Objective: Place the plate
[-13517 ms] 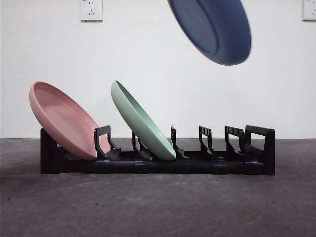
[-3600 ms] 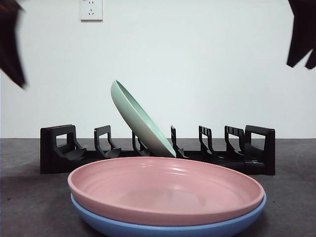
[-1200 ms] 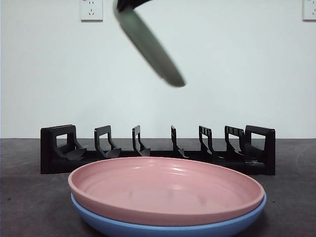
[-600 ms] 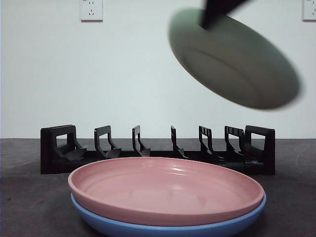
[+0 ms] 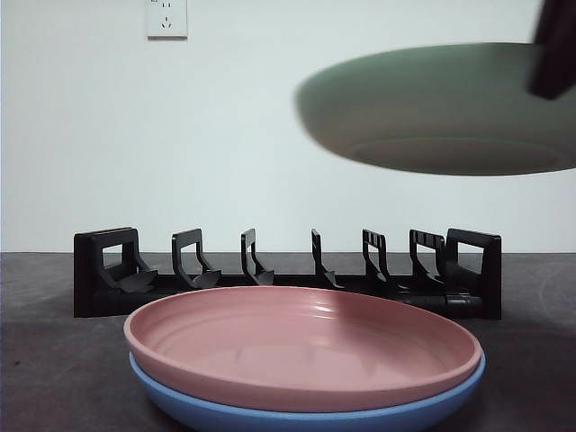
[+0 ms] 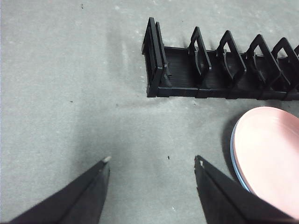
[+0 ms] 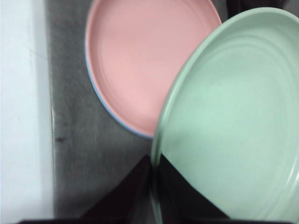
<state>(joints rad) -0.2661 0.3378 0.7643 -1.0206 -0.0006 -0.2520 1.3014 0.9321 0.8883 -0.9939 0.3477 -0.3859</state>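
The right claw (image 7: 153,186) is clenched on the rim of the green plate (image 5: 441,108), holding it nearly level in the air, above the right part of the black rack (image 5: 288,279). On the near counter (image 5: 54,378), a pink plate (image 5: 301,346) sits stacked in a blue plate (image 5: 306,416). The left claw (image 6: 152,161) hovers released over the counter, near the rack's end.

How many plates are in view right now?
3: green plate held aloft by the right gripper; pink plate stacked on the blue plate before the rack.
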